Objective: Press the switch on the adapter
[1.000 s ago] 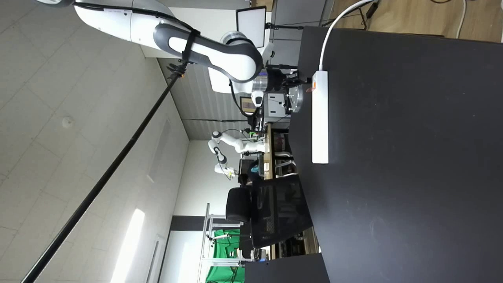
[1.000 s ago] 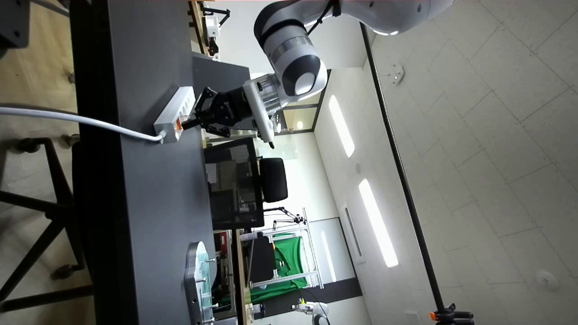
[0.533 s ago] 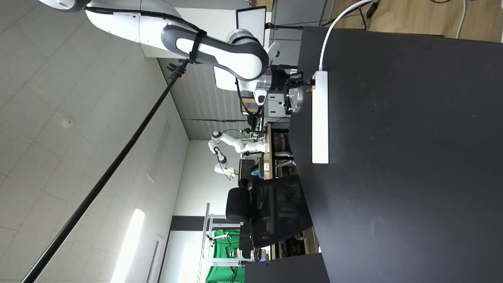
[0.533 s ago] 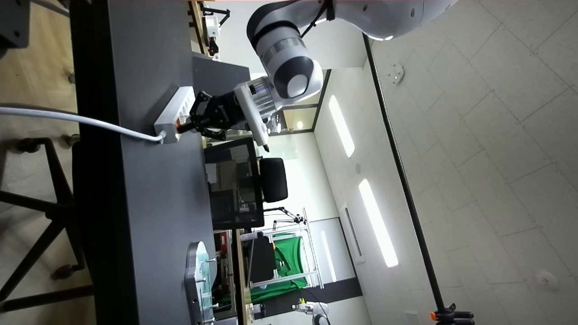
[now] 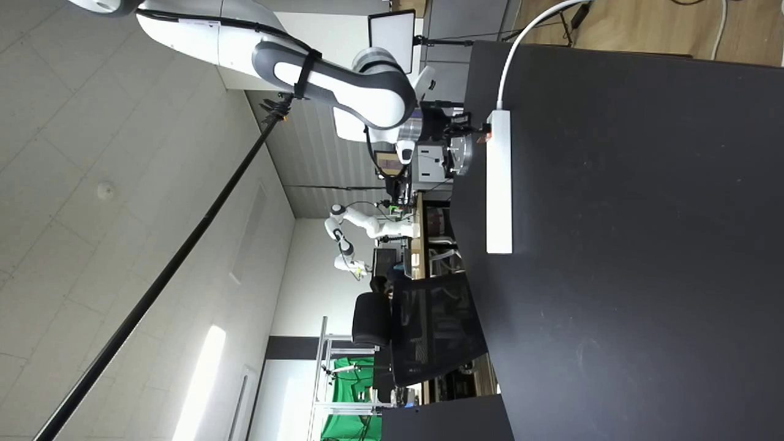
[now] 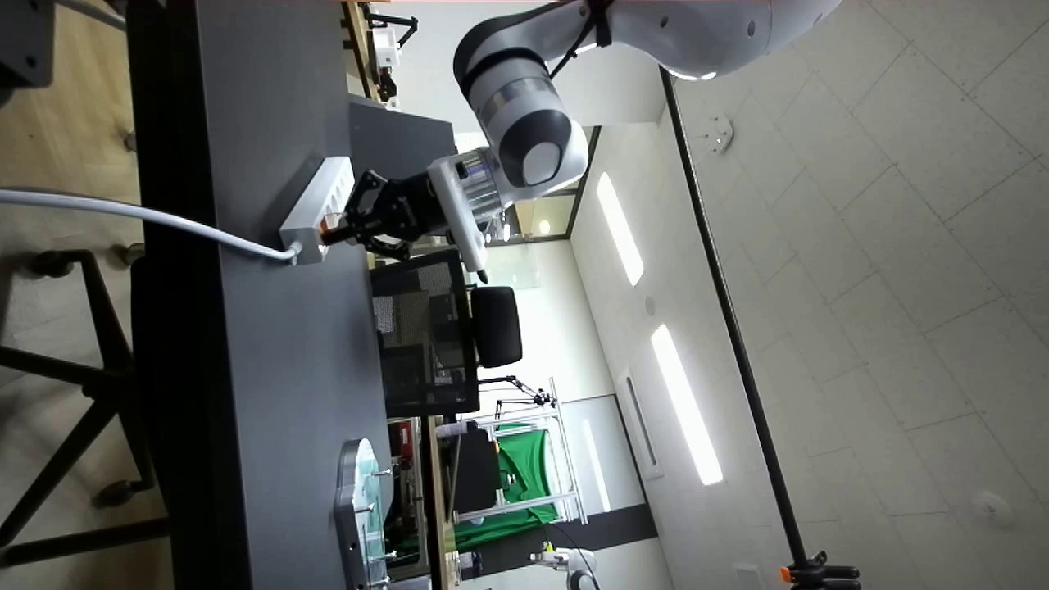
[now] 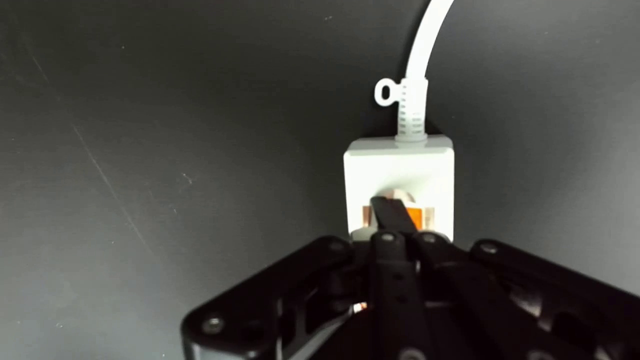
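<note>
Probably light and stiff, the white plastic bar-shaped power strip (image 7: 395, 172) is inviting a left-and-right side hold; the clenched black metal hand (image 7: 394, 215) is gripping nothing.

There is one power strip (image 5: 499, 196) with one cable (image 7: 431, 37) and one orange switch (image 7: 415, 216) on one tabletop (image 5: 643, 257), and one end effector (image 6: 330, 234). Two robot arms (image 5: 367, 92) (image 5: 392, 228) and one green cloth (image 6: 529, 447) show in both exterior views. The sockets (image 6: 337, 197) are too small to count surely.
</note>
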Controlling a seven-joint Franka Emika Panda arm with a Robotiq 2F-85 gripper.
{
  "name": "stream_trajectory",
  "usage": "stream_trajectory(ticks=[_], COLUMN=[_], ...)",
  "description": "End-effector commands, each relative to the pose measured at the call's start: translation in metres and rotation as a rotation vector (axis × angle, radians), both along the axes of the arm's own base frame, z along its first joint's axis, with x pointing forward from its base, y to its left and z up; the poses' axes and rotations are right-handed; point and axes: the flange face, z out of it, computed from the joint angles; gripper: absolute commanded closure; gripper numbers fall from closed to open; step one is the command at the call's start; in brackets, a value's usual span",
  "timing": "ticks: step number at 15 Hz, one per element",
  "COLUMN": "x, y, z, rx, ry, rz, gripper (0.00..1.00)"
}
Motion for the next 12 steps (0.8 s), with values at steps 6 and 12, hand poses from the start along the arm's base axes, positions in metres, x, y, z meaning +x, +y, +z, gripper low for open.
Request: stream_trajectory(ticks=[6,12], x=[0.023,0.032], y=[-0.027,-0.031], z=[-0.049,-0.059], rx=[0.173,0.166], ry=[0.254,0.315], rz=[-0.06,-0.06], gripper=[1.0,1.0])
